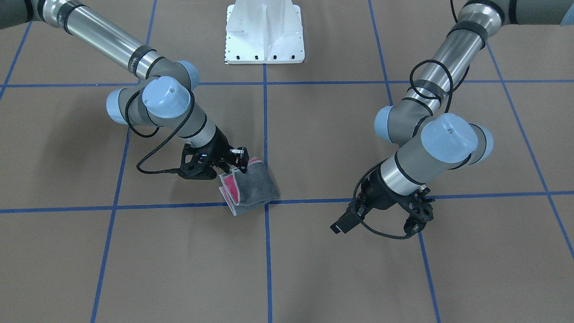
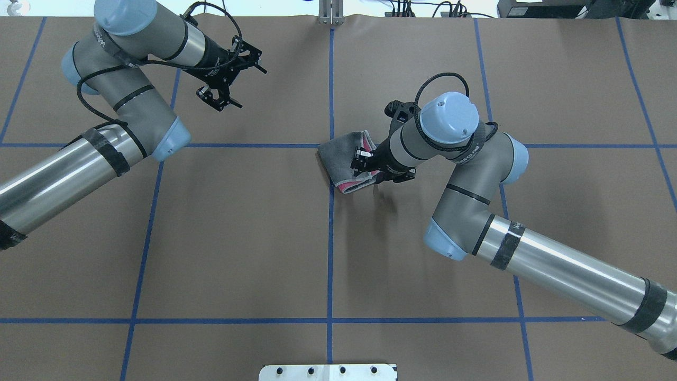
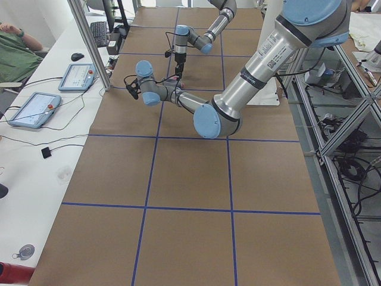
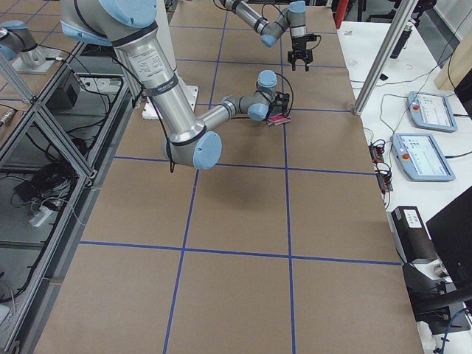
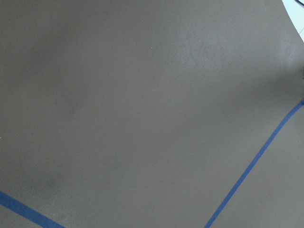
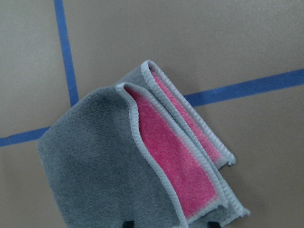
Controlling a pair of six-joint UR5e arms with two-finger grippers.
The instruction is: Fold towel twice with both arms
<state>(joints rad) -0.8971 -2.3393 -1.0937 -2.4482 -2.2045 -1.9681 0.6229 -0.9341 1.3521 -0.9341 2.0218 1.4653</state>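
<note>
The towel lies folded near the crossing of two blue tape lines, dark grey face out. Pink layers with light grey edging show at its open side. My right gripper is closing on the towel's near edge, and that side sits slightly raised. The right wrist view looks straight down on the towel. My left gripper hangs open and empty, well away from the towel, over bare brown paper. The left wrist view shows only paper and tape.
The white pedestal base stands at the robot's side of the table. Blue tape lines grid the brown paper. Control tablets lie on a side bench, where a person's arm rests.
</note>
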